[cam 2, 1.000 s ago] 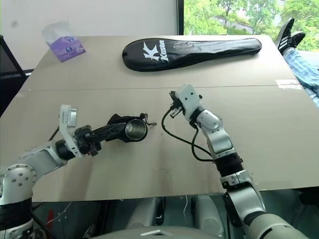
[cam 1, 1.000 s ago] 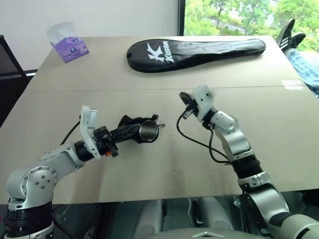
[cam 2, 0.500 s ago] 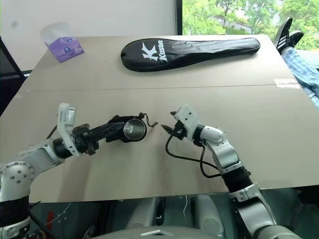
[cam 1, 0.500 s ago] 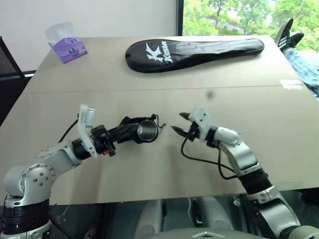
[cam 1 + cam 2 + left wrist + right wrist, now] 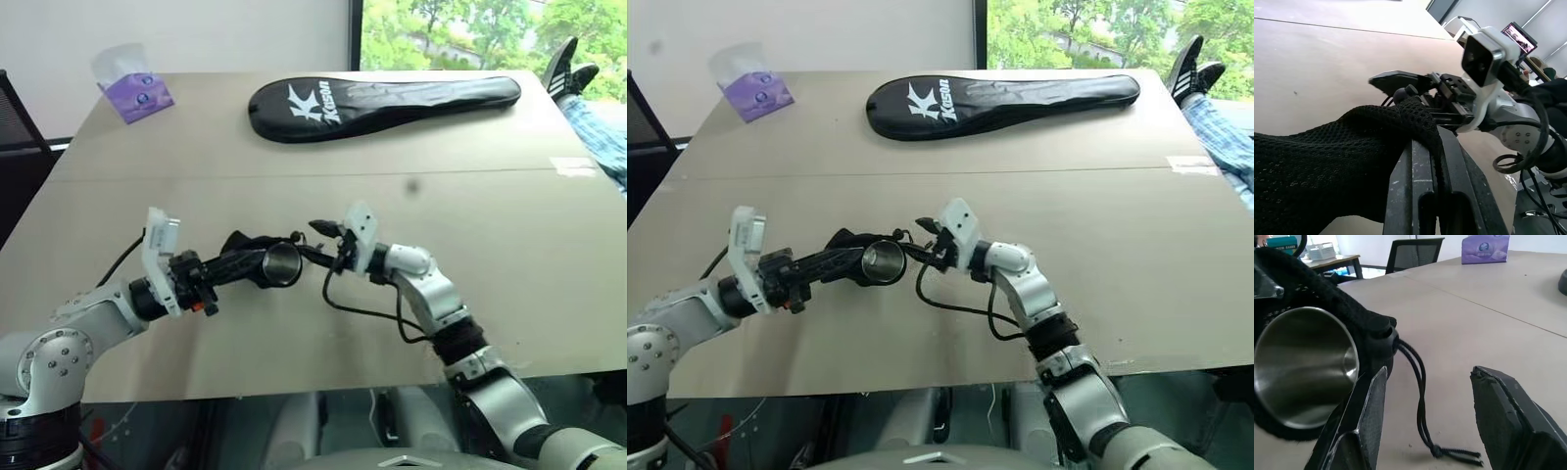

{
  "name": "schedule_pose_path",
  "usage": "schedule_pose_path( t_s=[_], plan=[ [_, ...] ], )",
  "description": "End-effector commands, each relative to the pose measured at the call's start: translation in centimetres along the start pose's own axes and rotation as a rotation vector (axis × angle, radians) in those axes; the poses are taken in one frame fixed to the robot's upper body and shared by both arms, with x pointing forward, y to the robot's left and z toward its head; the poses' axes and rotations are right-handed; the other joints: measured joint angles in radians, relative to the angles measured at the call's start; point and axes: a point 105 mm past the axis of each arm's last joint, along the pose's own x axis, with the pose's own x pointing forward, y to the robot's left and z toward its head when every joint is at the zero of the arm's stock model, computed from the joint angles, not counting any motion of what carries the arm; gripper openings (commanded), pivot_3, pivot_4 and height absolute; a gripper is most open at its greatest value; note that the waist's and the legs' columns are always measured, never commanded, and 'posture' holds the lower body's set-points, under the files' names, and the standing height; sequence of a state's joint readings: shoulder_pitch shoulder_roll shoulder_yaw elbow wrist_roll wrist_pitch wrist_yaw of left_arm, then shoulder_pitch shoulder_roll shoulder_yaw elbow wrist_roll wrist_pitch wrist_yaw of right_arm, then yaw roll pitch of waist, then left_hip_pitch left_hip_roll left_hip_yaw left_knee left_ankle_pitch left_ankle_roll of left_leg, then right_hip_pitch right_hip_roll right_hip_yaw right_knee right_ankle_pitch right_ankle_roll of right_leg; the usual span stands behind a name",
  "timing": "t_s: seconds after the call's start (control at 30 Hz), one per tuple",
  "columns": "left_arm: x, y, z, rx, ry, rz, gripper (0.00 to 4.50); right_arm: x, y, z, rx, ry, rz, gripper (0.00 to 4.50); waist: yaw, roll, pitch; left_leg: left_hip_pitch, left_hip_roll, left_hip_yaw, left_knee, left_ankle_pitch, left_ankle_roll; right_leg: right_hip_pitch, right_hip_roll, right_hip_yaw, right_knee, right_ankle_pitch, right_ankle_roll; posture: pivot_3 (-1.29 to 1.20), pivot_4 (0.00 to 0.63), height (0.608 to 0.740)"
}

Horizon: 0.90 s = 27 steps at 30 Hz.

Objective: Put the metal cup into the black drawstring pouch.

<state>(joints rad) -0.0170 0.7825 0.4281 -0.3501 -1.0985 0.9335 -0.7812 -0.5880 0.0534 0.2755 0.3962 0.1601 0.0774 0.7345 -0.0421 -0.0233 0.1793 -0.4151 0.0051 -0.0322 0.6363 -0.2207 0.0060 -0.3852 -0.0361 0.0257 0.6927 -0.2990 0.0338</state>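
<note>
The black drawstring pouch point(image 5: 245, 257) hangs just above the table, with my left gripper point(image 5: 233, 264) shut on its mesh fabric point(image 5: 1327, 161). The metal cup point(image 5: 282, 263) lies on its side in the pouch's neck. Its shiny open rim point(image 5: 1303, 362) sticks out toward my right gripper. The pouch's thin cord point(image 5: 1418, 396) trails from the neck down onto the table. My right gripper point(image 5: 312, 242) is open right beside the cup's rim, its fingers point(image 5: 1364, 426) straddling the cord and holding nothing.
A long black racket cover point(image 5: 382, 101) with white lettering lies across the far side of the table point(image 5: 509, 225). A purple tissue pack point(image 5: 135, 93) sits at the far left corner. A person's leg and shoe point(image 5: 588, 98) reach over the far right corner.
My right gripper has opened, swung left and come down until it sits at the cup's rim. The left gripper has kept the pouch and cup in place.
</note>
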Motion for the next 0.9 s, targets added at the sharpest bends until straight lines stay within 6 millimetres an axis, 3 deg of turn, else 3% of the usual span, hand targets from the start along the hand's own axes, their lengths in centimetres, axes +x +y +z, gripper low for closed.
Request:
schedule_pose_path(
  t_s=[0.03,0.1,0.13,0.17,0.27,0.47,0.77,0.8,0.9],
  plan=[
    [-0.3,-1.1,0.8,0.052,-0.011,-0.023,0.00,0.7,-0.8,1.2,-0.042,-0.053,-0.043,2.53,0.000,0.000,0.000,0.000,0.000,0.000,0.000,0.000,0.000,0.000,0.000,0.000,0.000,0.000,0.000,0.00,0.150,0.740],
    [-0.4,-1.1,0.8,0.053,-0.012,-0.019,0.00,0.7,-1.2,1.2,-0.069,-0.052,-0.062,1.98,0.001,0.000,0.000,0.000,0.000,0.000,0.000,0.000,0.000,0.000,0.000,0.000,0.000,0.000,0.000,0.00,0.150,0.740],
    [-0.4,-1.1,0.7,0.052,-0.016,-0.016,0.00,0.6,-1.4,1.3,-0.080,-0.055,-0.072,1.49,0.001,0.000,0.000,0.000,0.000,0.000,0.000,0.000,0.000,0.000,0.000,0.000,0.000,0.000,0.000,0.00,0.150,0.740],
    [-0.4,-1.2,0.7,0.051,-0.018,-0.014,0.00,0.3,-1.8,1.4,-0.099,-0.051,-0.091,1.37,0.001,0.000,0.000,0.000,0.000,0.000,0.000,0.000,0.000,0.000,0.000,0.000,0.000,0.000,0.000,0.00,0.150,0.740],
    [-0.3,-1.3,0.4,0.046,-0.026,-0.011,0.00,-0.7,-2.9,1.7,-0.177,-0.038,-0.138,0.14,0.002,0.000,0.000,0.000,0.000,0.000,0.000,0.000,0.000,0.000,0.000,0.000,0.000,0.000,0.000,0.00,0.150,0.740],
    [0.3,-1.4,0.2,0.034,-0.055,-0.006,0.00,-3.4,-5.2,3.7,-0.293,-0.038,-0.265,0.06,0.001,0.000,0.000,0.000,0.000,0.000,0.000,0.000,0.000,0.000,0.000,0.000,0.000,0.000,0.000,0.00,0.150,0.740],
    [1.2,-1.3,0.9,0.053,-0.124,-0.016,0.00,-5.8,-6.0,8.1,-0.416,-0.059,-0.330,0.06,0.003,0.000,0.000,0.000,0.000,0.000,0.000,0.000,0.000,0.000,0.000,0.000,0.000,0.000,0.000,0.00,0.150,0.740],
    [1.2,-1.3,1.2,0.049,-0.141,-0.022,0.59,-6.0,-5.9,8.6,-0.426,-0.062,-0.333,0.00,0.004,0.000,0.000,-0.001,0.000,0.000,0.000,0.000,0.000,0.000,0.000,0.000,0.000,0.000,0.000,0.00,0.150,0.740],
    [1.5,-1.2,1.8,0.057,-0.157,-0.028,1.74,-6.4,-5.9,10.0,-0.462,-0.067,-0.336,0.00,0.005,0.000,0.000,-0.001,0.000,0.000,0.000,0.000,0.000,0.000,0.000,0.000,0.000,0.000,0.000,0.00,0.150,0.740]
  ],
)
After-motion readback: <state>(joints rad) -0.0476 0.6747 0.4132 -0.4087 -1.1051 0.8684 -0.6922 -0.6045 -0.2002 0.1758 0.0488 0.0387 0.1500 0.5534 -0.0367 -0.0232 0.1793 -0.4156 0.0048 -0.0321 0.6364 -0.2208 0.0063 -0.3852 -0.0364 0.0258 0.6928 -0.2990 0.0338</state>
